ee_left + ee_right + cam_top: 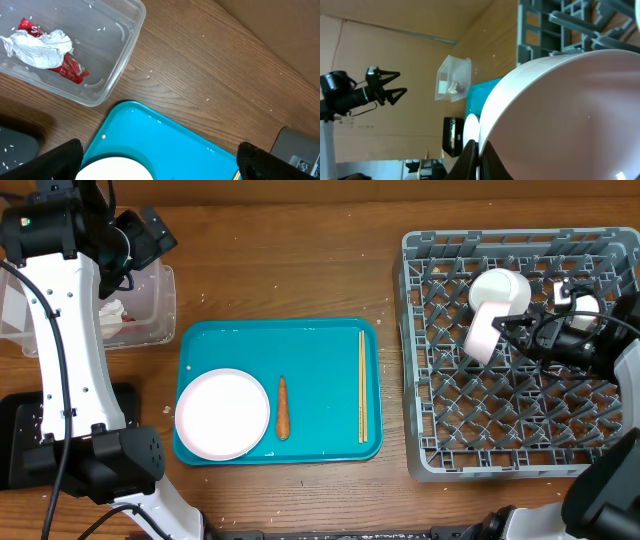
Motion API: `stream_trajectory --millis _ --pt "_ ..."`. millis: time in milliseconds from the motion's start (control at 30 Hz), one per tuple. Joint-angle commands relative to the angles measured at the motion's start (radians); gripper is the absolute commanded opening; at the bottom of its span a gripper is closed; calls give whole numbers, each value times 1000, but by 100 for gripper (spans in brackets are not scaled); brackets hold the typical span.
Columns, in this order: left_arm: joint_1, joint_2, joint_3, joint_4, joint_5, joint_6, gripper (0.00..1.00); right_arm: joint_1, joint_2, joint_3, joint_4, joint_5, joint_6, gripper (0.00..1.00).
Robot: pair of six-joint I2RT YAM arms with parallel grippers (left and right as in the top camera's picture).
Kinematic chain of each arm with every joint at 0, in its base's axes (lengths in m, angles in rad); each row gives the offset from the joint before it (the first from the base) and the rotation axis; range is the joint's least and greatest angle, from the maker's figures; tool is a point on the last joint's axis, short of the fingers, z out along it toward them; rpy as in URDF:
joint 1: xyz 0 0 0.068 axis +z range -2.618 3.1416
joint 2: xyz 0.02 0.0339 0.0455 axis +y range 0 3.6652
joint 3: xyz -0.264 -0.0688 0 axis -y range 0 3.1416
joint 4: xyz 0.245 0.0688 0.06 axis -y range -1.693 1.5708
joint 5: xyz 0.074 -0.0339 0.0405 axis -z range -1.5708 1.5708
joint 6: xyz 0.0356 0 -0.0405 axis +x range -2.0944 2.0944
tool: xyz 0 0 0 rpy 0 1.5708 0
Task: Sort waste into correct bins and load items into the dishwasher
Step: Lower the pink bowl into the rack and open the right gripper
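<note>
Grey plastic rack [520, 450] sits at 3 o'clock of the teal tray [320, 360]. Over its pegs the right gripper [479, 150] has its fingers pinched on the rim of a pinkish-white bowl [570, 115], held on edge. On the tray a white plate [222, 413] lies at 7 o'clock, with the carrot [283, 407] just at its 3 o'clock. At 10 o'clock the left gripper [159, 146], fingers spread wide and empty, hangs beside the clear tub [120, 65], which holds the napkin [42, 47] and red wrapper [70, 70]
</note>
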Motion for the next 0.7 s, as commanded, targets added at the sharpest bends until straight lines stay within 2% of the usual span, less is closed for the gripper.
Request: stream_trajectory --millis 0,367,667 --pt "4 -4 -4 1 -6 -14 100 5 15 -6 8 5 -14 4" --pt "4 -4 -4 1 -6 -14 100 3 16 -6 -4 49 -10 4" --pt "4 -4 -4 1 -6 -14 100 -32 16 32 -8 220 152 6"
